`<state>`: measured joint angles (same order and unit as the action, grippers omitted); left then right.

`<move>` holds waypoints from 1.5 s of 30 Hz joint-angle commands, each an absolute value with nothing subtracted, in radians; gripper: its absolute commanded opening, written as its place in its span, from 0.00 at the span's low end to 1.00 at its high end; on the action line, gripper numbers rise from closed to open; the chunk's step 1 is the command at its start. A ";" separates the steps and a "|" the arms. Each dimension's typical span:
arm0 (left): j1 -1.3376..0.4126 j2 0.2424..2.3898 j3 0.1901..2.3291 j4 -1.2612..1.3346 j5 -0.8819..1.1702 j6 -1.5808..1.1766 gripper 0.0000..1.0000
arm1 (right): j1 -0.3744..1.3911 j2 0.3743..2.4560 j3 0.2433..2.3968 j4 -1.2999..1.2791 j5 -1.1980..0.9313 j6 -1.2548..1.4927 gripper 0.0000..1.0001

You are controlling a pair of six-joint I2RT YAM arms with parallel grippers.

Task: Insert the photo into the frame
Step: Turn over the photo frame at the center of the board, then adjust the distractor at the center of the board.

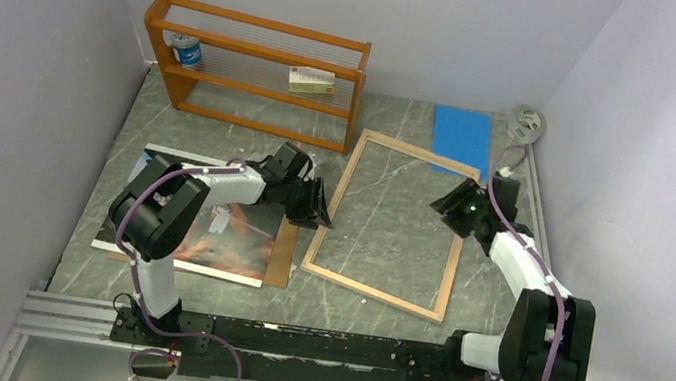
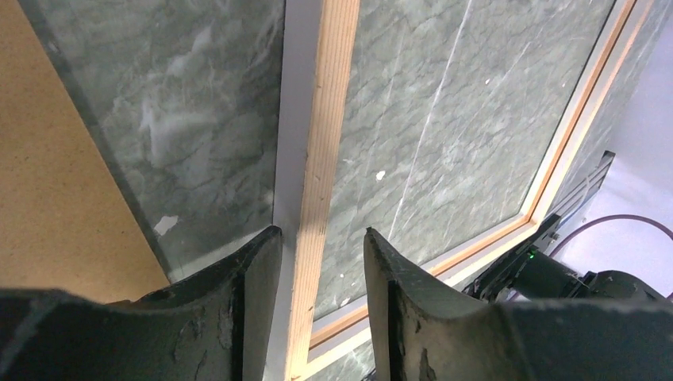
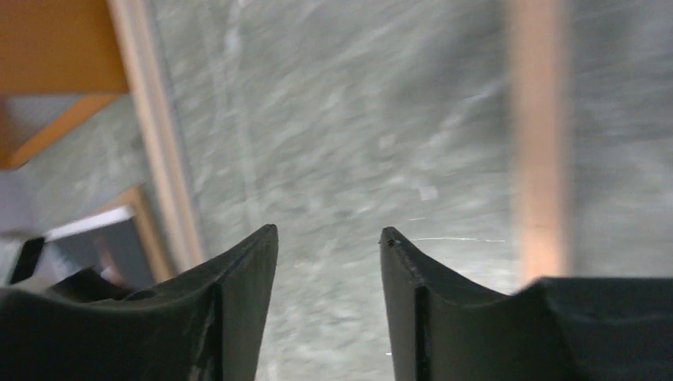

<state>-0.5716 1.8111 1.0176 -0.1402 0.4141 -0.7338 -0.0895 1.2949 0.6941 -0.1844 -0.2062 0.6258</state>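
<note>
The left tool, jaws narrowly parted, straddles the frame's left rail on the counter. The right tool hangs half open and empty above it. The photo lies left, on a board. Close squarely on the rail; don't twist it.

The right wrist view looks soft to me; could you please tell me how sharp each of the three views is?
Right wrist view: the frame rail and marbled tabletop are smeared, and only the right gripper fingers are crisp. Left wrist view: sharp, the frame's wood grain reads clearly. Top external view: even light, in focus, soft shadows only.
</note>
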 commanded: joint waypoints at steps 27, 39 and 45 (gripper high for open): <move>-0.284 1.242 0.897 -0.571 0.177 -0.676 0.72 | 0.393 2.151 1.457 0.308 -0.315 1.134 0.30; -0.266 1.394 0.971 -0.533 0.234 -0.630 0.71 | 0.318 2.278 1.666 0.317 -0.287 1.068 0.38; -0.267 1.425 0.982 -0.506 0.274 -0.609 0.72 | 0.317 2.216 1.591 0.306 -0.309 1.019 0.43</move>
